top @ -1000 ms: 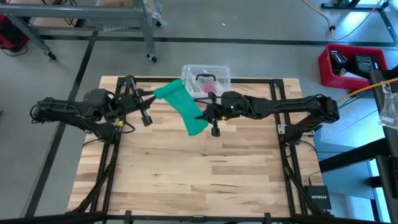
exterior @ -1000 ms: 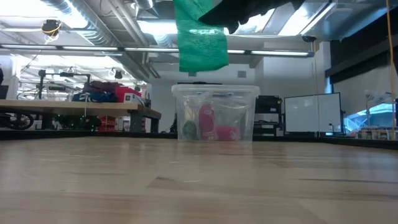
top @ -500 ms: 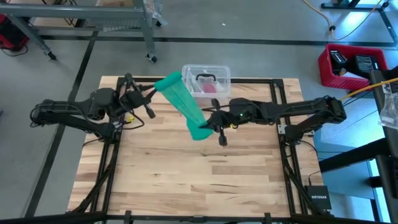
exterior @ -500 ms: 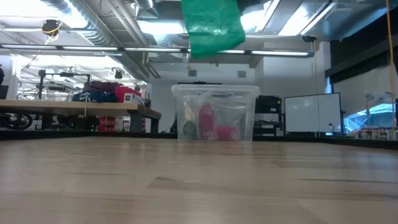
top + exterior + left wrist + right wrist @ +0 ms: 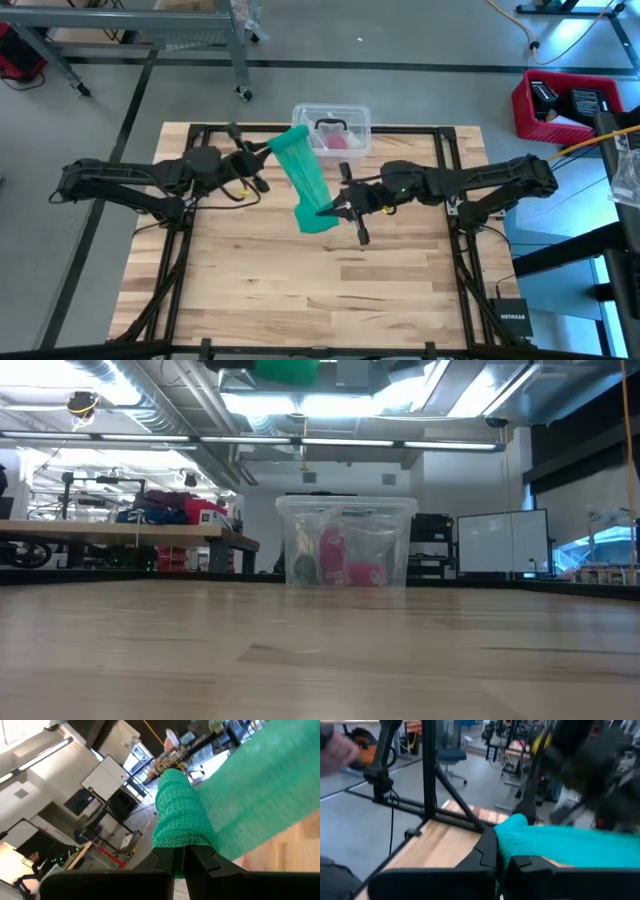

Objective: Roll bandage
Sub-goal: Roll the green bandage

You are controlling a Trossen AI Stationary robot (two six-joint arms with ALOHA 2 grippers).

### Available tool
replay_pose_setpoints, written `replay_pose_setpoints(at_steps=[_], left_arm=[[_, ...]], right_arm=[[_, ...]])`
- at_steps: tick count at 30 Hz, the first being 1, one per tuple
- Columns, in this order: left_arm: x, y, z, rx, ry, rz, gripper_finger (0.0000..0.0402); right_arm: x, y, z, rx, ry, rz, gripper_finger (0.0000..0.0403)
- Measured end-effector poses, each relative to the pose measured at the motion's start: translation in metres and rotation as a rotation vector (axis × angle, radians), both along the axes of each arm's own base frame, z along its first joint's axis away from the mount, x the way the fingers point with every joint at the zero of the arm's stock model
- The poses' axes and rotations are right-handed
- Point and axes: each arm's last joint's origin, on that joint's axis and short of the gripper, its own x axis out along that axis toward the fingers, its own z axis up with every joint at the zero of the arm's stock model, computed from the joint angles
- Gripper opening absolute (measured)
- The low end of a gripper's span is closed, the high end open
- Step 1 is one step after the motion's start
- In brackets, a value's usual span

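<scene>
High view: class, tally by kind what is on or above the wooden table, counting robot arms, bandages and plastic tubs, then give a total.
Robot arms: 2, left and right
bandage: 1
clear plastic tub: 1
Total: 4

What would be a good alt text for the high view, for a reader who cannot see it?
Seen from above, two dark robot arms hold a teal-green bandage stretched in the air between them over a wooden table. The left claw grips its far end and the right claw its near end. A clear plastic tub stands at the table's far edge.
</scene>
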Motion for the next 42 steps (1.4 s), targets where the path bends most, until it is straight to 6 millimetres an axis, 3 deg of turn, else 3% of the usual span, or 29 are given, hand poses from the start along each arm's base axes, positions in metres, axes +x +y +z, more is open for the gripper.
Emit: replay_pose_setpoints(at_steps=[12, 22, 34, 42], left_arm=[[0.04, -0.009, -0.037, -0.005, 0.171, -0.039, 0.0013], [0.053, -0.034, -0.052, 0.006, 0.26, -0.201, 0.0013], [0.053, -0.06, -0.052, 0.012, 0.268, -0.445, 0.0013], [0.047, -0.082, -0.045, 0.095, 0.239, -0.541, 0.0013]], right_arm=[[-0.006, -0.007, 0.06, -0.022, -0.15, -0.139, 0.0003], [-0.01, -0.051, 0.087, 0.016, -0.213, -0.323, 0.0003], [-0.011, -0.108, 0.081, 0.131, -0.158, -0.417, 0.0003], [0.011, -0.135, 0.049, 0.134, -0.001, -0.476, 0.0003]])
